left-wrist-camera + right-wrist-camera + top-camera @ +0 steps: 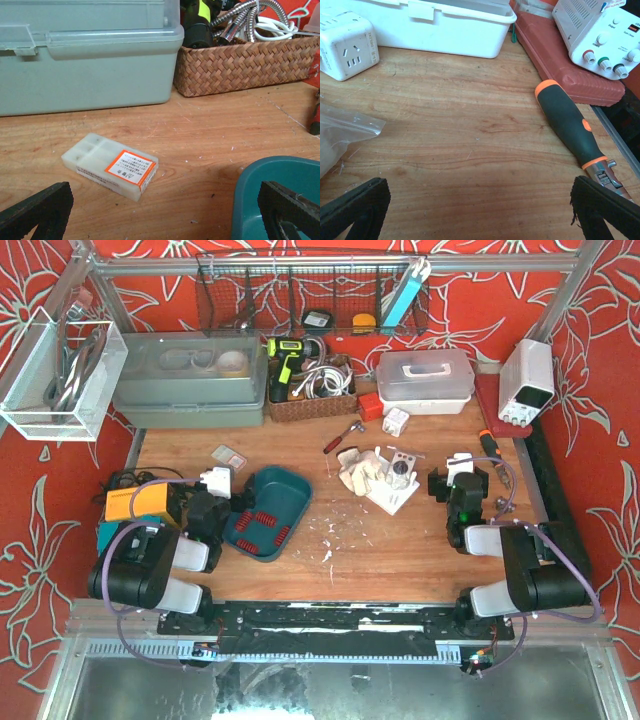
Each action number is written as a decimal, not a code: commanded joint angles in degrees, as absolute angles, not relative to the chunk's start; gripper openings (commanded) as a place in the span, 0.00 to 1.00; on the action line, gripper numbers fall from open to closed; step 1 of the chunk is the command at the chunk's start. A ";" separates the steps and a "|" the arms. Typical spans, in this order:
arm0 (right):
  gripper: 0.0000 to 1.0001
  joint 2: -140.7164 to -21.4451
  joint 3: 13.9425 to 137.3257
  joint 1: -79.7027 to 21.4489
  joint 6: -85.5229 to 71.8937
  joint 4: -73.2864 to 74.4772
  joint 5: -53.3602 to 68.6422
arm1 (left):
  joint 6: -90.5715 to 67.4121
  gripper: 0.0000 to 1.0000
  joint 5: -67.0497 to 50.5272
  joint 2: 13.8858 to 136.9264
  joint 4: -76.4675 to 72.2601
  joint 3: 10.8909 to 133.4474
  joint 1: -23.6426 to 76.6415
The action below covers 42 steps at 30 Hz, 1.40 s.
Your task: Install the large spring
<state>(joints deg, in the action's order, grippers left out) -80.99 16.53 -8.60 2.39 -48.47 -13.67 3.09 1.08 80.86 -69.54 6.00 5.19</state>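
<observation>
Several red springs (262, 524) lie in a teal tray (285, 490) left of centre; I cannot tell which is the large one. A white fixture with a small metal cylinder (400, 474) sits at mid-table on white sheets. My left gripper (207, 506) hovers at the tray's left side, open and empty; in its wrist view (165, 202) the jaws stand wide apart with the tray's rim (270, 172) by the right finger. My right gripper (452, 486) is open and empty over bare wood (480, 200), right of the fixture.
A small translucent box with an orange label (112, 165) lies ahead of the left gripper. Behind it stand a grey toolbox (85, 55) and a wicker basket (240, 65). Near the right gripper are a screwdriver handle (570, 125), a white socket cube (345, 45), a plastic bag (342, 132) and a red case (565, 65).
</observation>
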 commanded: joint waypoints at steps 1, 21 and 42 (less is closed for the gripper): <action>0.99 -80.94 16.61 -8.53 2.04 -49.60 -14.32 | 3.16 1.00 0.62 80.77 -71.44 6.29 4.74; 0.99 -73.78 21.36 -8.60 3.36 -34.69 -10.42 | 3.48 1.00 -0.22 77.78 -66.87 8.20 4.75; 0.99 -54.69 46.38 -8.36 -23.10 20.69 -6.36 | -35.48 1.00 5.25 45.45 -6.09 31.35 4.75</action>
